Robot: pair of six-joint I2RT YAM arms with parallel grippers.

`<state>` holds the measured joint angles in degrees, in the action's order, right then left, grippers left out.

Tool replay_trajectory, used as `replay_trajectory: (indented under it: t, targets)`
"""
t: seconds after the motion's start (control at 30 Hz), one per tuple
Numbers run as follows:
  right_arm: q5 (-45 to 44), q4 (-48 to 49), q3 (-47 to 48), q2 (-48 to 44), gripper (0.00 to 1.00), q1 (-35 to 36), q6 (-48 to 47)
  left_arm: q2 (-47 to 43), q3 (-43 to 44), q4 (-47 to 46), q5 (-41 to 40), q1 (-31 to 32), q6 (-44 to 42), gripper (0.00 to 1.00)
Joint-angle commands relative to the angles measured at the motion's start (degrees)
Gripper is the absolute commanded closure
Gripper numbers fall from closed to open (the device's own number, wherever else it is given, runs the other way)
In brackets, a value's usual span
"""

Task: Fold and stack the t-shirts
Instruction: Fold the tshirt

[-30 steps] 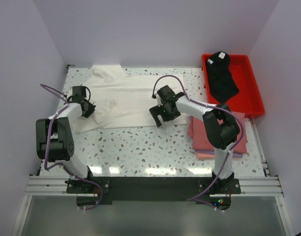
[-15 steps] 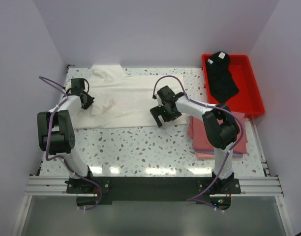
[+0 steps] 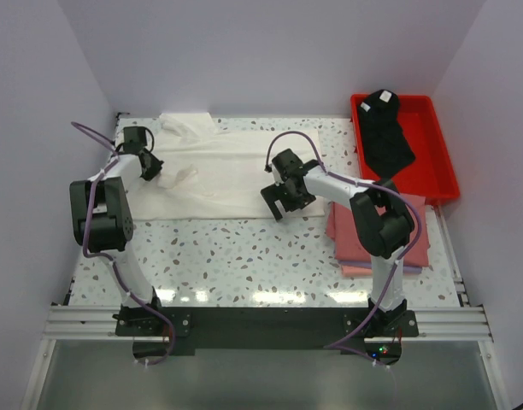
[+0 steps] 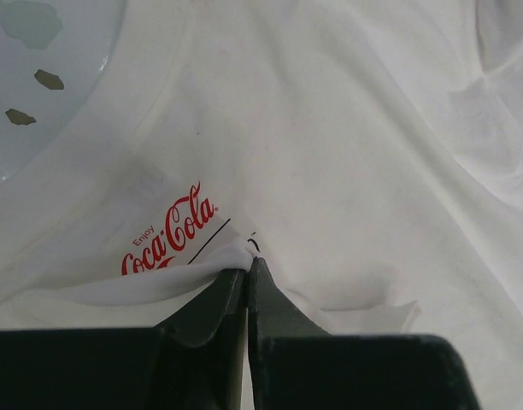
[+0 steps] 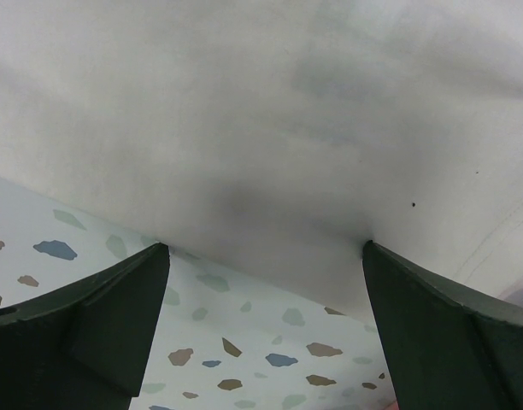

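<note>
The white t-shirt (image 3: 219, 171) lies spread across the back of the table, its red Coca-Cola print showing in the left wrist view (image 4: 167, 239). My left gripper (image 3: 149, 168) is shut on a fold of the white shirt's cloth (image 4: 247, 266) at its left side. My right gripper (image 3: 283, 201) is open at the shirt's near right edge (image 5: 270, 248), jaws wide, fingers resting at the hem. Folded pink shirts (image 3: 377, 243) lie stacked at the right. A black shirt (image 3: 385, 137) lies in the red tray (image 3: 432, 158).
The terrazzo table (image 3: 244, 256) runs from the shirt to the near rail. The red tray stands at the back right. Purple walls close in on the left, back and right.
My left gripper has moved toward the back of the table, dragging the white shirt's left part with it and flattening the cloth. The right gripper has stayed in place.
</note>
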<state>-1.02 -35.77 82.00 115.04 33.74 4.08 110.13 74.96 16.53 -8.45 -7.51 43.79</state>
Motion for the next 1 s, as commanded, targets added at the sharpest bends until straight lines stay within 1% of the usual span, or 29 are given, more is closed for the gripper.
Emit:
replay_trajectory:
  t: [0.0, 0.07, 0.1, 0.17, 0.23, 0.27, 0.3, 0.37, 0.4, 0.5, 0.57, 0.6, 0.63, 0.67, 0.7, 0.73, 0.8, 0.83, 0.97]
  targets:
    - [-1.1, -0.7, 1.9, 0.4, 0.01, -0.1, 0.0, 0.4, 3.0, 0.8, -1.7, -1.5, 1.2, 0.92]
    - [-1.2, -0.6, 1.9, 0.2, 0.01, -0.1, 0.1, 0.6, 3.9, 1.0, -1.6, -2.2, 1.9, 0.88]
    - [-1.2, -0.7, 1.8, 0.1, 0.01, 0.0, 0.0, 0.8, 4.3, 1.1, -1.7, -2.4, 2.3, 0.83]
    - [-1.2, -0.7, 1.7, -0.2, 0.01, -0.1, 0.1, 1.6, 6.8, 2.1, -1.5, -2.9, 2.7, 0.77]
    - [-1.3, -0.6, 1.5, -0.4, 0.01, -0.1, 0.1, 2.8, 9.8, 3.6, -0.5, -3.6, 2.7, 0.64]
    - [-1.4, -0.5, 1.5, -0.6, 0.01, -0.1, 0.1, 3.1, 10.6, 3.9, 0.3, -3.8, 2.5, 0.6]
    - [-1.3, -0.5, 1.4, -0.7, 0.01, -0.1, 0.1, 3.3, 11.5, 4.9, 0.4, -4.1, 2.2, 0.47]
    - [-1.2, -0.4, 1.3, -1.2, 0.01, -0.1, 0.1, 2.9, 12.6, 6.0, 0.3, -4.4, 1.9, 0.32]
    - [-1.4, -0.4, 1.1, -1.4, 0.01, -0.1, 0.1, 2.3, 12.4, 6.7, 0.4, -4.5, 1.7, 0.19]
    - [-1.9, -0.3, 0.9, -2.7, 0.01, -0.1, 0.4, -2.2, 7.8, 6.5, -0.3, -4.7, 1.4, 0.0]
    - [-1.6, 0.5, 0.4, -4.1, 0.01, -0.1, 0.8, -7.5, 2.1, 5.4, -1.2, -4.7, 1.6, 0.0]
    - [-1.3, 0.7, 0.0, -4.7, 0.01, -0.1, 1.0, -9.4, 0.1, 4.9, -1.1, -4.8, 1.8, 0.0]
    - [-0.9, 1.5, -0.3, -5.2, 0.01, -0.1, 1.1, -13.0, -4.0, 4.4, -1.1, -4.8, 2.0, 0.0]
    - [-0.7, 2.2, -0.6, -6.7, 0.01, -0.1, 1.5, -14.7, -6.4, 3.3, -0.2, -4.7, 2.3, 0.0]
    - [-0.4, 3.8, -1.7, -7.5, 0.01, -0.1, 2.0, -16.4, -8.9, 0.6, 0.0, -4.8, 2.4, 0.0]
    - [-0.1, 4.7, -2.3, -8.2, 0.01, 0.0, 2.2, -18.7, -13.3, -1.0, 0.0, -4.7, 2.6, 0.0]
    - [-1.0, 6.2, -3.5, -9.9, 0.01, -0.1, 3.3, -19.4, -15.9, -4.5, 0.9, -4.8, 2.1, 0.0]
    - [-1.6, 7.3, -3.8, -10.4, 0.01, -0.1, 3.9, -18.6, -16.1, -4.8, 1.5, -4.7, 1.8, 0.0]
    - [-4.0, 8.7, -3.8, -10.2, 0.01, -0.9, 7.0, -14.0, -14.5, -6.2, 4.1, -4.7, 1.5, 0.0]
